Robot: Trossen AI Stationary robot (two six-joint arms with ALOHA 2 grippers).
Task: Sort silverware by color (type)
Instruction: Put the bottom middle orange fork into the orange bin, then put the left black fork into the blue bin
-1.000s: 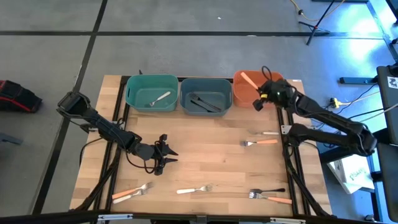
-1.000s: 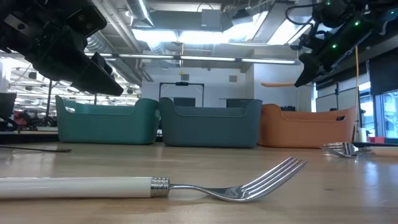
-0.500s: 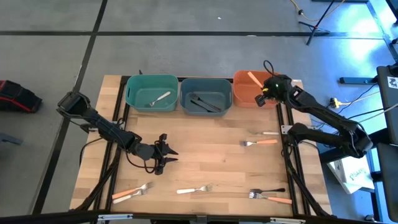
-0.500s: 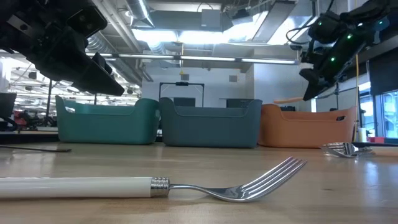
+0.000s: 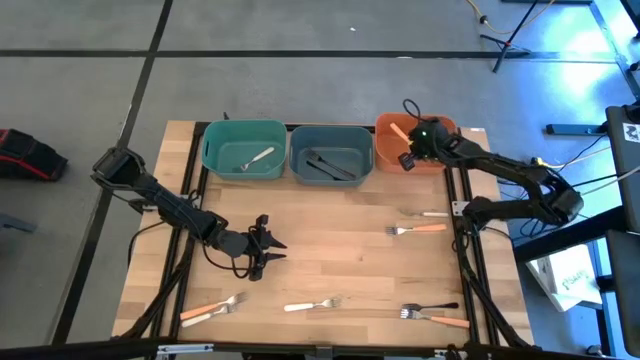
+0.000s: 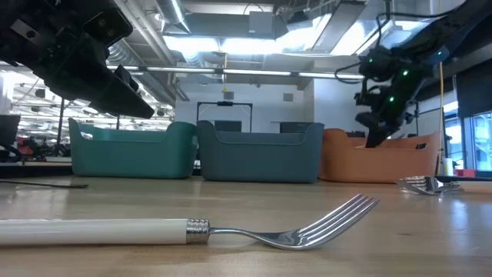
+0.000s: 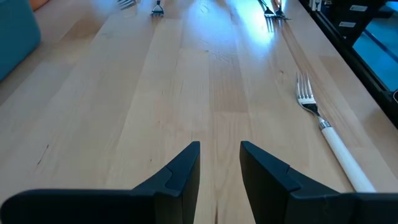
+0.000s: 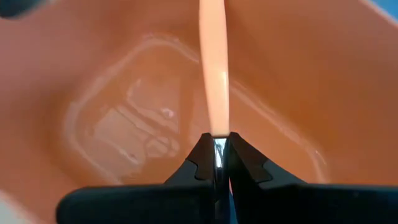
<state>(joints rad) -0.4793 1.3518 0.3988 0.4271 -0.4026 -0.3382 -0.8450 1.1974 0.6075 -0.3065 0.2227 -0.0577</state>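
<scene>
Over the orange bin (image 5: 396, 152) at the far right of the row, the right gripper (image 8: 217, 163) has its jaws clamped on the metal neck of an orange-handled fork (image 8: 213, 68), whose handle points down into the bin's bare interior; from above the fork (image 5: 399, 130) shows as an orange stick just beside the gripper (image 5: 409, 158). Beside it stand a grey bin (image 5: 330, 137) with two black-handled forks (image 5: 328, 166) lying inside and a teal bin (image 5: 243, 132) with one white-handled fork (image 5: 256, 158).

Near the middle of the wooden surface (image 5: 330, 230), the left gripper (image 5: 268, 249) hangs low with its jaws a little apart and nothing between them; its wrist view shows bare wood past the fingers (image 7: 186, 168).

Loose on the surface: an orange-handled fork (image 5: 417, 229) and a pale-handled piece (image 5: 428, 214) near the right edge, a white-handled fork (image 5: 312, 304) at the near edge, also seen close in the low view (image 6: 184, 228), an orange fork and a white one together (image 5: 212, 308) at the near left, and a black fork (image 5: 432, 307) just beside an orange one (image 5: 436, 319) at the near right.
</scene>
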